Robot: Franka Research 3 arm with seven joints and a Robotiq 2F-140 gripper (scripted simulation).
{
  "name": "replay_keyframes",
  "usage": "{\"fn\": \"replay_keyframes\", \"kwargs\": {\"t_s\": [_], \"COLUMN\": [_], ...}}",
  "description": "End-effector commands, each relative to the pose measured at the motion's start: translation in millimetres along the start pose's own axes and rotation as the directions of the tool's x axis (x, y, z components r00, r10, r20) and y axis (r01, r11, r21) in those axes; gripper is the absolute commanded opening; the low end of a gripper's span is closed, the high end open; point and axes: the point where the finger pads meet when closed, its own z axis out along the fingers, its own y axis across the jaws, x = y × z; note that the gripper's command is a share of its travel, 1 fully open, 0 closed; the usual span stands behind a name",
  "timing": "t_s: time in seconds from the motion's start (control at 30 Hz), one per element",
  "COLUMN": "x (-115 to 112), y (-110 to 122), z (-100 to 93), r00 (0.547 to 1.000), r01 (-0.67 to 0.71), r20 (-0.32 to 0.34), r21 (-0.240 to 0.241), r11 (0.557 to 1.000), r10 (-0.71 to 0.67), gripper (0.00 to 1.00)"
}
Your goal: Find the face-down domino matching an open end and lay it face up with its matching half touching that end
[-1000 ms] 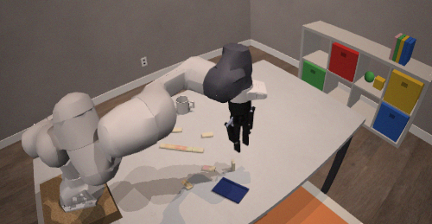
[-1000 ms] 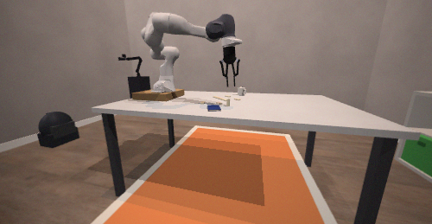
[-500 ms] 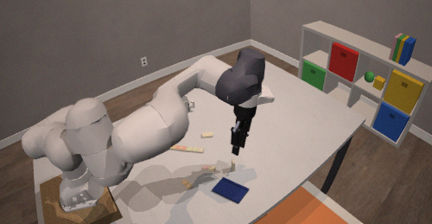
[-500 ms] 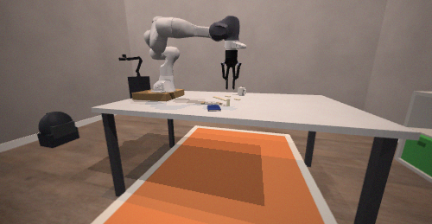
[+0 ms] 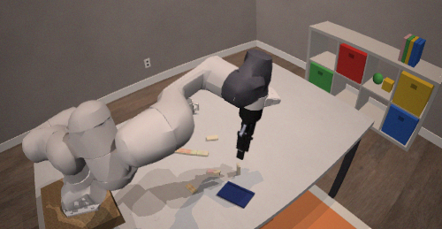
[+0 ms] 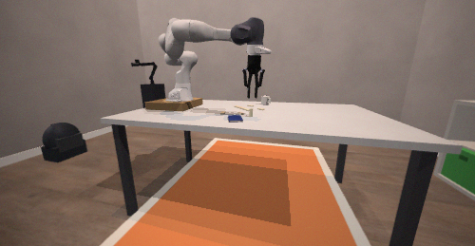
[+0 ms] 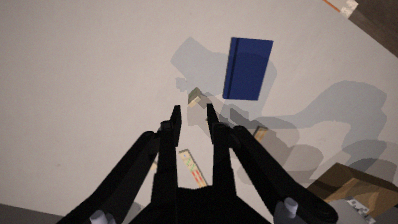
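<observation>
A robot arm's gripper [image 5: 240,156] hangs above a white table [image 5: 309,125], jaws partly open and empty. Just below stands an upright domino [image 5: 239,169]; the face-up domino line [image 5: 191,152] lies left; a blue book [image 5: 235,194] lies near.

Arm [image 5: 146,130] white, 7 joints, mounted at bench corner, reaching low and forward across bench. Shoulder and elbow links bulky, folded close to base. Dark grey wrist [image 5: 248,80] bent so tool axis points straight down. Black gripper [image 5: 240,156] hangs vertical, tips above bench surface, not touching it. 2 fingers narrowly parted, near parallel, gap between them bare; gripper holds nothing. Exterior view: gripper [image 6: 253,93] well above bench level.
</observation>
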Motion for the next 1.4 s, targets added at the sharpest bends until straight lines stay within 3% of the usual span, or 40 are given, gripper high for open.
{"fn": "replay_keyframes", "kwargs": {"t_s": [0.0, 0.57, 0.6, 0.77, 0.83, 0.97, 1.27, 1.33, 1.37], "x": [-1.4, -1.4, -0.1, -0.2, -0.4, -0.9, 0.4, 0.4, 0.9], "y": [-0.6, -0.6, 0.5, 0.0, -1.0, -4.8, -15.1, -15.1, -15.8], "z": [-0.6, -0.6, -0.1, 0.2, 0.7, 2.8, 10.1, 10.1, 10.8], "r00": [1.0, 1.0, 1.0, 1.0, 0.996, 0.942, 0.84, 0.84, 0.8], "r01": [0.026, 0.026, 0.018, -0.017, -0.09, -0.335, -0.543, -0.543, -0.6], "r20": [0.004, 0.004, 0.0, -0.002, -0.006, -0.02, -0.023, -0.023, -0.021], "r21": [-0.001, -0.001, -0.002, -0.002, -0.002, 0.004, 0.01, 0.01, 0.013], "r11": [1.0, 1.0, 1.0, 1.0, 0.996, 0.942, 0.84, 0.84, 0.8], "r10": [-0.026, -0.026, -0.018, 0.017, 0.09, 0.335, 0.543, 0.543, 0.6], "gripper": [0.33, 0.33, 0.1, 0.1, 0.1, 0.1, 0.1, 0.1, 0.1]}}
